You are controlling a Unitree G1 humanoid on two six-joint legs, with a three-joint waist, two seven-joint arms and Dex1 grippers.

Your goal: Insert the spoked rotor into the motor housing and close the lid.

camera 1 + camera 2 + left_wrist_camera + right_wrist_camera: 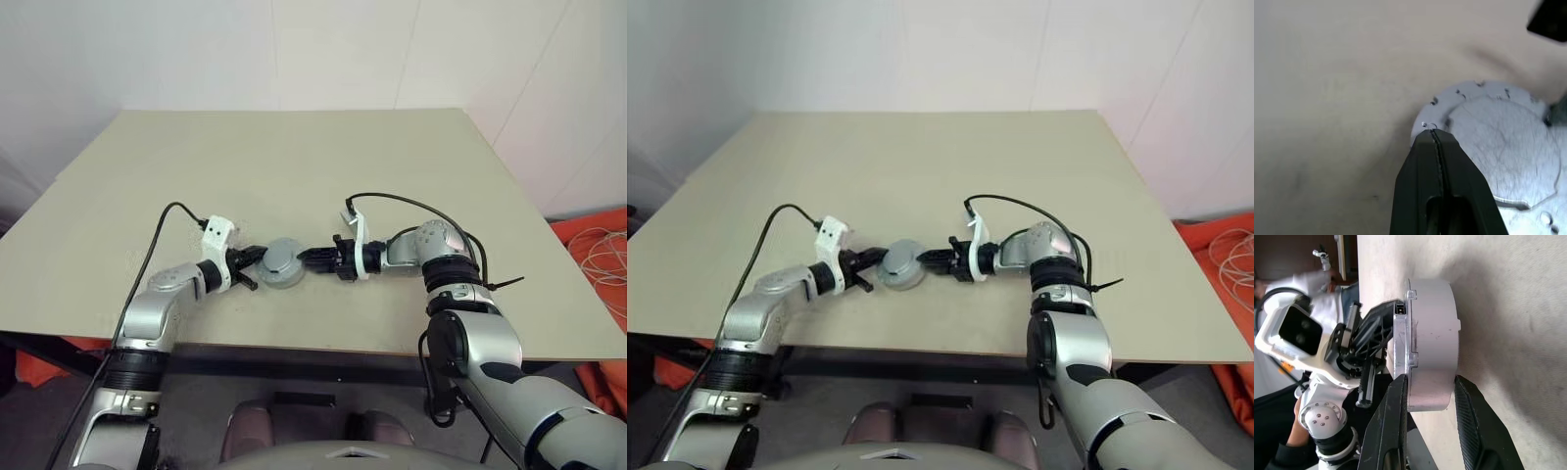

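A beige table [294, 166] carries the grey round motor housing [281, 262] near its front edge, standing between the two grippers. The right gripper [1422, 396] is clamped on the housing, one finger on its top face and one underneath. The left gripper [1436, 139] has its fingers pressed together, its tip touching the flange on the housing's opposite side.

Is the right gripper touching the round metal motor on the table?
Touching. In the right wrist view the right gripper has its two black fingers against both faces of the motor housing, with no gap showing.
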